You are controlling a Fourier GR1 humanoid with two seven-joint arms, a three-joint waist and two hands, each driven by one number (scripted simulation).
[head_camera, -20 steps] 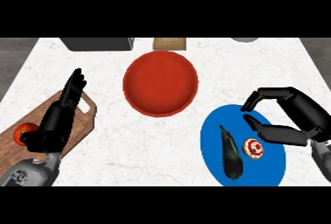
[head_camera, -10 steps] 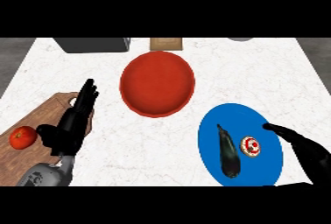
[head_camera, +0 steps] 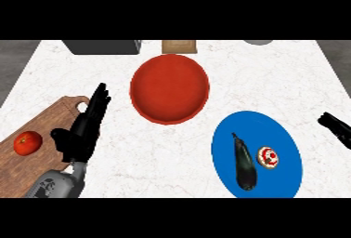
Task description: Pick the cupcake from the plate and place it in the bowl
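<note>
A small cupcake (head_camera: 268,157) with white frosting and red spots lies on the blue plate (head_camera: 277,135) at the lower right, beside a dark eggplant (head_camera: 244,161). The red bowl (head_camera: 169,87) sits up the counter, left of the plate, with nothing in it. My right hand (head_camera: 336,127) shows only as a black piece at the right edge, off the plate and apart from the cupcake. My left hand (head_camera: 83,130) stands open at the lower left, fingers straight and pointing up the counter, holding nothing.
A wooden cutting board (head_camera: 37,144) with a red tomato (head_camera: 27,142) lies at the lower left, partly under my left hand. Along the far edge stand a dark grey box (head_camera: 103,46), a small tan box (head_camera: 179,46) and a grey round object (head_camera: 258,42).
My right hand has pulled back from over the plate to the right edge, leaving the cupcake uncovered on the plate. My left hand has drifted right, off the tomato.
</note>
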